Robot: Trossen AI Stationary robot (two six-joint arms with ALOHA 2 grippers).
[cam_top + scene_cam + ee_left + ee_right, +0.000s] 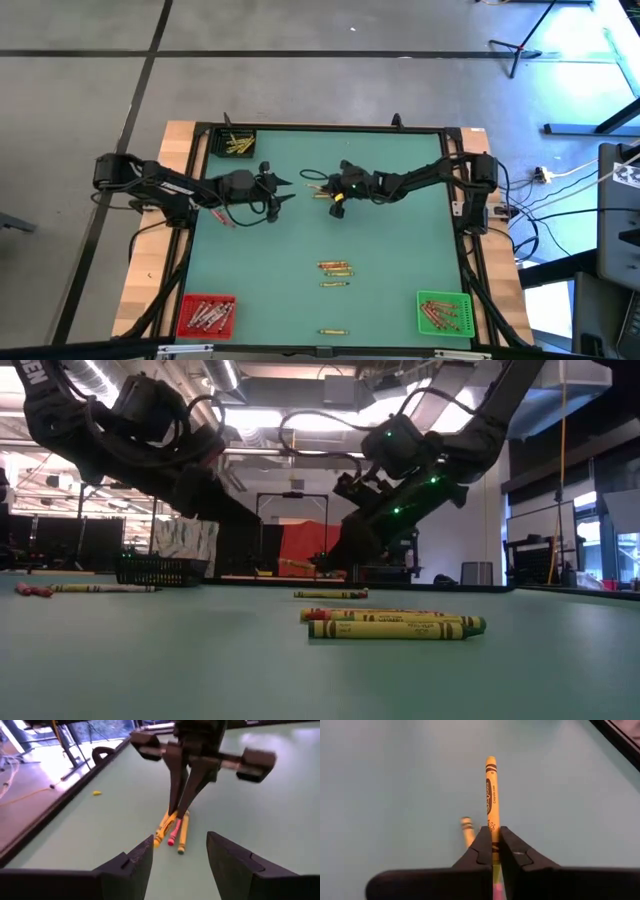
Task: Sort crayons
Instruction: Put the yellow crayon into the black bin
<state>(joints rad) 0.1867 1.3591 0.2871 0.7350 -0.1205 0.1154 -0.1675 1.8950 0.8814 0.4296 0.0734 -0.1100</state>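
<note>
Right wrist view shows the right gripper (492,851) clamped on a yellow crayon (491,795), while the left gripper (180,855) gapes empty.

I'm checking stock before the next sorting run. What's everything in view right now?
Table: one, green top.
Black bin: one, upper-left corner in the high view, holds yellow crayons.
Red bin: one, lower-left corner, holds crayons.
Green bin: one, lower-right corner, holds crayons.
Loose crayons: a few, yellow, orange and red, mid-table; one more lies alone below them.
Crayon cluster: about three, yellow-orange and pink, under the right gripper.
Held crayon: one, yellow.
Left gripper: open, empty, facing the cluster.
Right gripper: shut on the held crayon.
</note>
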